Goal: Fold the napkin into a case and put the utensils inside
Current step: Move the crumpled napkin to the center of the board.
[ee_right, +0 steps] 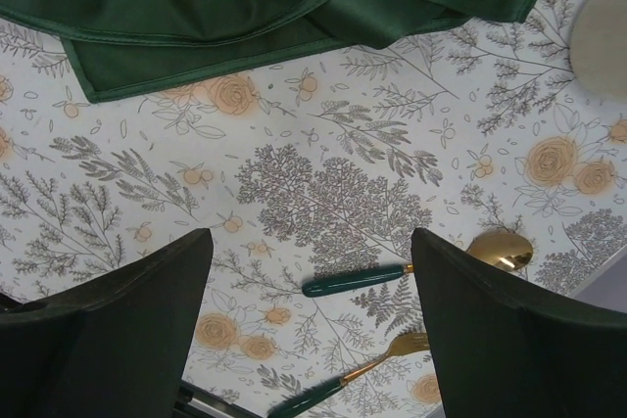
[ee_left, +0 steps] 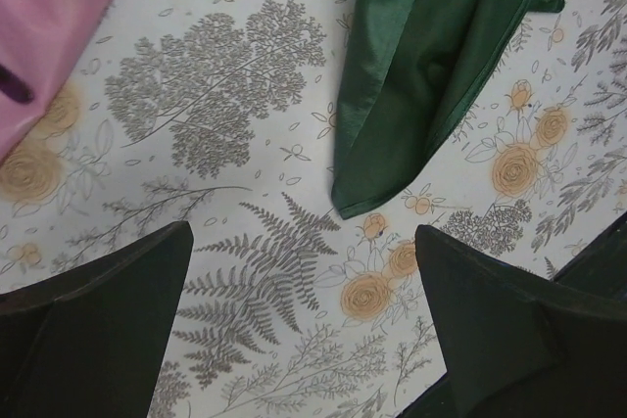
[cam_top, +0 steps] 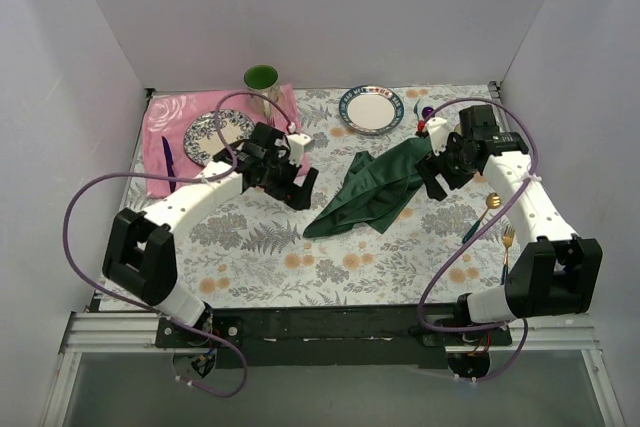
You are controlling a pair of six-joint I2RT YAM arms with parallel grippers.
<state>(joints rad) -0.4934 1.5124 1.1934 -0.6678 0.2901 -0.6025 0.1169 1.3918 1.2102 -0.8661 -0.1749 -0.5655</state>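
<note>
Table (cam_top: 260, 247) w/ floral cover carries everything. Napkin (cam_top: 368, 192) lies crumpled, not yet folded, around table centre. Its long axis runs near-left to far-right, btwn the two arms. Left tool (ee_left: 302, 242) is open and empty, hovering just left of napkin's near-left corner. Right tool (ee_right: 311, 242) is also open and empty, by the far-right end. Both arms look about equally near, one per end, so prob. next move is each taking a corner to spread cloth flat. Utensils (cam_top: 492, 204) lie near table's right edge, apart from napkin, on right arm's side.
</note>
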